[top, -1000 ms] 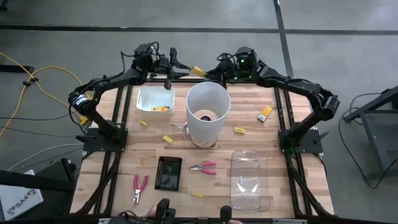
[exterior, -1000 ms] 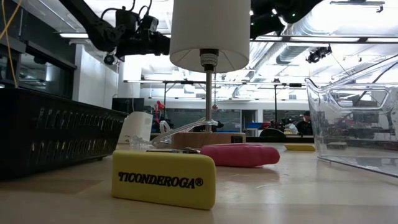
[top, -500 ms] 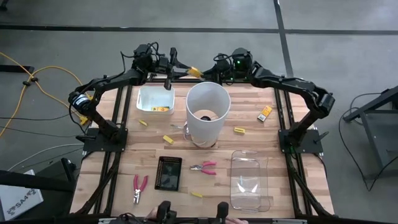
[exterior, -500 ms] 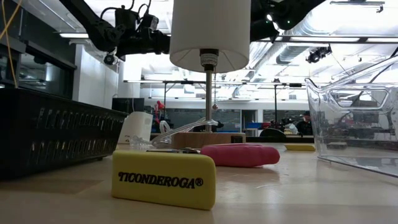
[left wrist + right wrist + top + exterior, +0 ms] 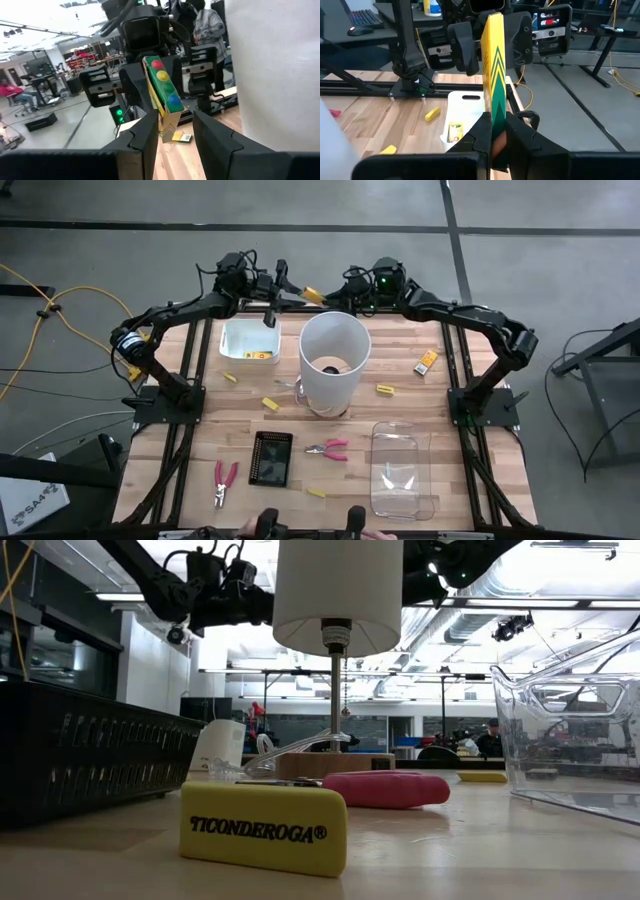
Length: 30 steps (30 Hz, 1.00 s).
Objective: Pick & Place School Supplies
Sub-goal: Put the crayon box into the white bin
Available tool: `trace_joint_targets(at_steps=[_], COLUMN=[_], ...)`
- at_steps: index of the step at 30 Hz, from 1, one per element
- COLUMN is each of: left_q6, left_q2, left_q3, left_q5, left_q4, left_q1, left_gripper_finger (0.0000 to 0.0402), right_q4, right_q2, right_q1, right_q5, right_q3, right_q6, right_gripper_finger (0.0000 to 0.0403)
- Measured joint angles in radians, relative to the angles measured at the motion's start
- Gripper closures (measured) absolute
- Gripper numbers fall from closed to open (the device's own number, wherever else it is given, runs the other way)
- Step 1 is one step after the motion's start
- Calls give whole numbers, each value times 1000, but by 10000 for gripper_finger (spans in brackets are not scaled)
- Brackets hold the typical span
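Note:
A thin yellow-and-green box [image 5: 313, 294] with coloured dots on its face [image 5: 164, 95] hangs in the air above the table's far edge, and my right gripper [image 5: 494, 131] is shut on it. My left gripper [image 5: 172, 135] faces it from the left. It is open, with one finger on either side of the box's free end. Yellow oblong pieces [image 5: 270, 404] [image 5: 385, 389] [image 5: 230, 377] [image 5: 316, 492] lie on the wooden table. One lettered yellow piece [image 5: 265, 828] lies close to the low camera. Two pink-handled pliers [image 5: 328, 448] [image 5: 224, 480] lie near the front. My right gripper pinches the box's two flat faces between its two fingers, at the end nearest the gripper [image 5: 493, 122]. The fingers come level from the table's right side. The box stands on edge, clear of the table, and sticks out toward my left gripper.
A tall white cylinder [image 5: 333, 358] stands mid-table just in front of both grippers. A white bin [image 5: 240, 340] sits at the far left, a black tray [image 5: 271, 457] and a clear container [image 5: 402, 470] toward the front. A small yellow box [image 5: 426, 361] lies at the right.

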<state>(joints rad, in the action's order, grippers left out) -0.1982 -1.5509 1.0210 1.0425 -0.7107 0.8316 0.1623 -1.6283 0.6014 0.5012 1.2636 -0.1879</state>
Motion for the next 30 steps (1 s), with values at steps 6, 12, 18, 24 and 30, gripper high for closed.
trace_joint_targets(at_steps=[6, 12, 18, 24, 30], left_q6=[-3, 16, 61, 69, 72], left_q2=[0, 0, 1, 1, 1], left_q3=[0, 0, 0, 0, 0], left_q5=[-44, -79, -99, -102, -101], left_q4=[-39, -65, -91, -91, -90], left_q1=[-24, -30, -30, -30, -29], left_gripper_finger=[285, 286, 311, 352, 369], right_q4=[3, -1, -1, 0, 0], right_q2=[0, 0, 0, 0, 0], right_q1=[0, -8, -8, -8, -8], right_q5=[7, -1, -2, -2, 0], right_q3=[0, 0, 0, 0, 0], right_q6=[4, 5, 6, 6, 5], right_gripper_finger=[378, 378, 378, 378, 378])
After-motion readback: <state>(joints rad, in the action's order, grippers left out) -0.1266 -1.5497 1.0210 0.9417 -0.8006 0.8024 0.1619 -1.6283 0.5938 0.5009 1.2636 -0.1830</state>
